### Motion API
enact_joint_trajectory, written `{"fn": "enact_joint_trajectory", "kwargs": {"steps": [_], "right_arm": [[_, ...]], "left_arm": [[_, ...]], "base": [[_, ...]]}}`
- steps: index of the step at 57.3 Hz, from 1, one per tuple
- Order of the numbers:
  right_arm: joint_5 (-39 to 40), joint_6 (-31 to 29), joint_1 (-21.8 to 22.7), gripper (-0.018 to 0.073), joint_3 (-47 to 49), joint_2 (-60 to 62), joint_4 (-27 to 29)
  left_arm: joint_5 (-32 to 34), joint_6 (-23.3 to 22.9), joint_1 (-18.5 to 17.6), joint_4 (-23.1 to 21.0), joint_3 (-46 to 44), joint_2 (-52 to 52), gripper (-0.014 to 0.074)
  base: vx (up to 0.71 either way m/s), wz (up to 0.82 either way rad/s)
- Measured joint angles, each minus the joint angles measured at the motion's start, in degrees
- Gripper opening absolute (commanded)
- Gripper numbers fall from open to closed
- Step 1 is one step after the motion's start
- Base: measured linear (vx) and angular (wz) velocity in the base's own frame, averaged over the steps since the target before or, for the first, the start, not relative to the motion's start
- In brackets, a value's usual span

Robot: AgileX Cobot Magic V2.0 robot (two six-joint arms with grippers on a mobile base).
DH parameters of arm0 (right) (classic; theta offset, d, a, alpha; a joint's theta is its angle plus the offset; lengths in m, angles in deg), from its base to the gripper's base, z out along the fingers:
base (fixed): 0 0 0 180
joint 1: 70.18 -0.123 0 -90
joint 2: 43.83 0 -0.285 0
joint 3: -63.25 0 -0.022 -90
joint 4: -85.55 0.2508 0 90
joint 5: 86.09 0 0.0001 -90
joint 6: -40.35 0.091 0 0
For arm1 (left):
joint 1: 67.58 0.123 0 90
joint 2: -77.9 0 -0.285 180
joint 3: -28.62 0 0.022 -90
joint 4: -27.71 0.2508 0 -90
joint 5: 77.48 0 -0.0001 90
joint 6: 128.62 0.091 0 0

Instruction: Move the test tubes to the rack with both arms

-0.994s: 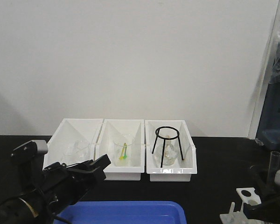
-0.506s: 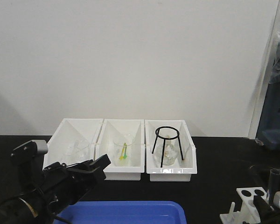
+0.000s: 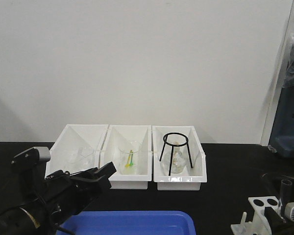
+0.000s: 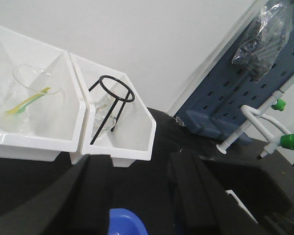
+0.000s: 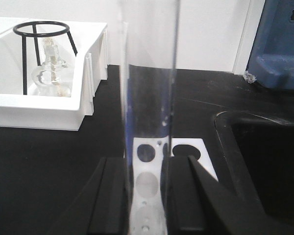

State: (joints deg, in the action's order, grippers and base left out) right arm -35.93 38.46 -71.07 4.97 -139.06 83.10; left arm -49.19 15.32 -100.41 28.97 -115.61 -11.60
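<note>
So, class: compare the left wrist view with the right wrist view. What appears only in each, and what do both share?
Only the left wrist view shows the beaker holding yellow and green sticks, the blue tray and the open left gripper. Only the right wrist view shows the test tube upright between the right gripper's fingers, over the rack. Both show the bin with the black tripod over the flask, the black table and the blue equipment.

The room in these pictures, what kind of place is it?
Most likely a chemistry lab bench: a glass beaker sits in a white bin, a flask under a black tripod stand, and the right gripper holds a test tube.
</note>
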Motion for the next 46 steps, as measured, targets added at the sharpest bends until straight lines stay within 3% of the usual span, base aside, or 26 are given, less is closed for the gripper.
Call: {"fn": "enact_joint_trajectory", "kwargs": {"steps": [5, 11, 23, 32, 37, 46], "right_arm": [[-1.11, 0.0, 0.0, 0.0445, 0.0, 0.0, 0.64], [-1.79, 0.0, 0.0, 0.0518, 0.0, 0.0, 1.11], [-3.19, 0.0, 0.0, 0.0533, 0.0, 1.49, 1.15], [-9.2, 0.06, 0.0, 0.0533, 0.0, 10.94, 1.15], [-17.99, 0.71, 0.0, 0.0533, 1.27, 19.76, 1.21], [-42.28, 1.89, 0.0, 0.0533, 6.8, 35.3, 1.35]], "left_arm": [[0.0, 0.01, 0.0, 0.0, 0.0, 0.0, 0.0411], [0.0, 0.06, 0.0, 0.0, 0.0, 0.0, 0.0411], [0.0, 0.06, 0.0, 0.0, 0.0, 0.0, 0.0411], [0.0, 0.79, 0.0, 0.0, 0.0, 0.0, 0.0411], [0.35, 4.0, 0.0, 0.0, 0.0, 0.0, 0.0411], [4.78, 8.9, 0.0, -0.26, 0.0, 1.99, 0.0393]], "base": [[0.0, 0.0], [0.0, 0.0], [0.0, 0.0], [0.0, 0.0], [0.0, 0.0], [0.0, 0.0]]}}
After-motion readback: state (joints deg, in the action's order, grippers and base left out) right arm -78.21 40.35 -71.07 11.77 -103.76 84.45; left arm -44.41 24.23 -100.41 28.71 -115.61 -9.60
